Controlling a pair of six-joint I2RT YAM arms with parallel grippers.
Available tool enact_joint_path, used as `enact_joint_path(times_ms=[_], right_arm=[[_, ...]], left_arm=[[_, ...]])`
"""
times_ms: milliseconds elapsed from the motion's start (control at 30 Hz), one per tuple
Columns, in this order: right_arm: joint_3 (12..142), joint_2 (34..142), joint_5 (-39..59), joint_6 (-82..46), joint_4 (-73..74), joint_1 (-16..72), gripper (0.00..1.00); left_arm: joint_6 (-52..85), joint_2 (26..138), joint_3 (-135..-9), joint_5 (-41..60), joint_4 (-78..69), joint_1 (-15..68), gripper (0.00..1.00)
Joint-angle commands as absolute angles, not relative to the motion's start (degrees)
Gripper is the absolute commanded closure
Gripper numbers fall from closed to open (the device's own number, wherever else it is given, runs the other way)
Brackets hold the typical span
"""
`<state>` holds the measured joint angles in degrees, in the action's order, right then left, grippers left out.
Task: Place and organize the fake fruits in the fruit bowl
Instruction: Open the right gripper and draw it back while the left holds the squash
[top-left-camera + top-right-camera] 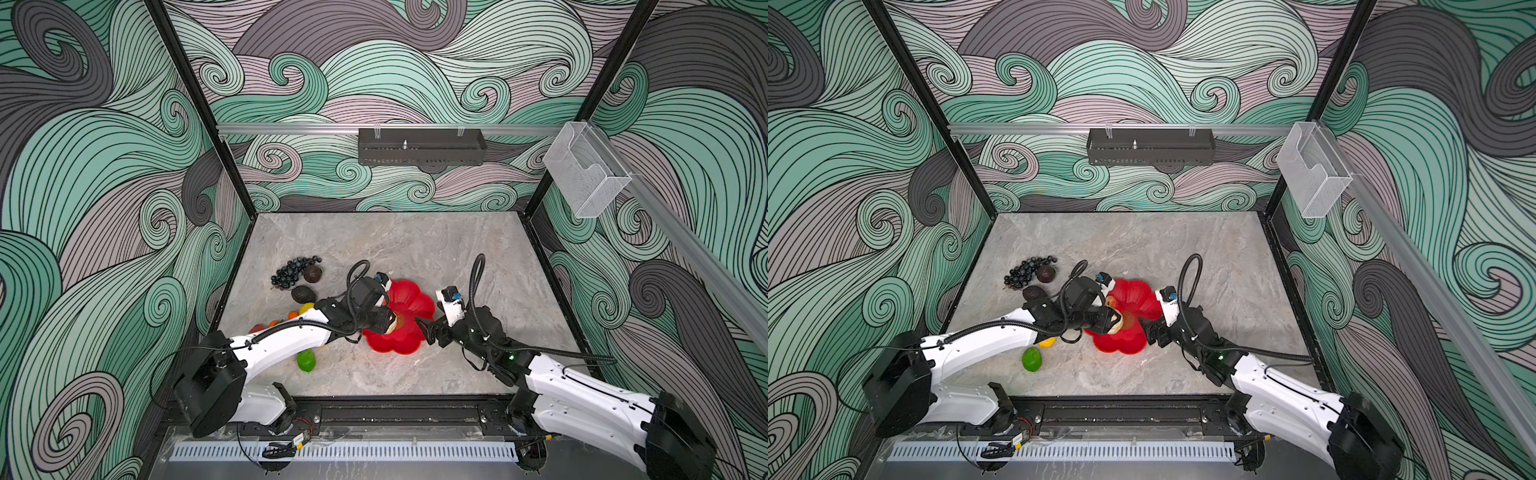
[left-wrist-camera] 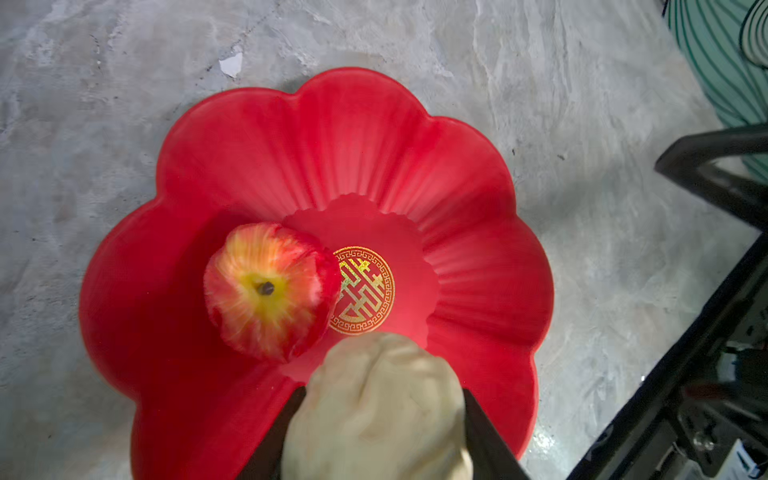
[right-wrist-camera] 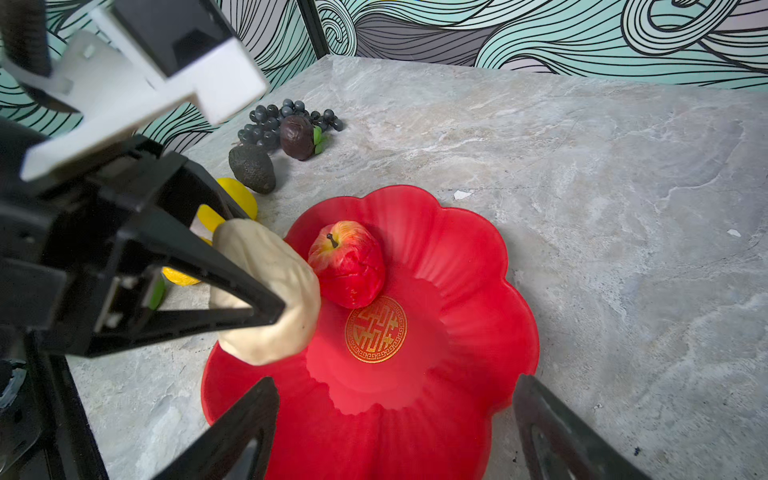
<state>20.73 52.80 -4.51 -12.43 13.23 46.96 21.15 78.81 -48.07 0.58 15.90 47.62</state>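
The right claw gapes over the fruit bowl, the apple beyond it beside the pear gripped by the left claw.

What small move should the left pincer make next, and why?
Probably lower and release. The left pincer holds the pear over the bowl, where only the apple sits, and the floor around the gold emblem beside it is bare.
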Motion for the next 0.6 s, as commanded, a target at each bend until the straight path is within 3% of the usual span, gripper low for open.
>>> enact_joint_path(times_ms=[0,367,567], right_arm=[[20.4,53.0,-5.7,-13.0,15.0,46.7,0.11],[20.2,54.4,-5.4,-13.3,16.1,46.4,0.11],[20.3,55.1,-5.2,-13.3,16.4,46.3,0.11]], left_arm=[[17.1,80.8,-50.7,-2.2,17.6,49.4,0.61],[13.7,87.2,-50.4,-4.8,16.1,50.9,0.57],[13.1,88.1,-49.8,-6.1,14.9,51.3,0.50]])
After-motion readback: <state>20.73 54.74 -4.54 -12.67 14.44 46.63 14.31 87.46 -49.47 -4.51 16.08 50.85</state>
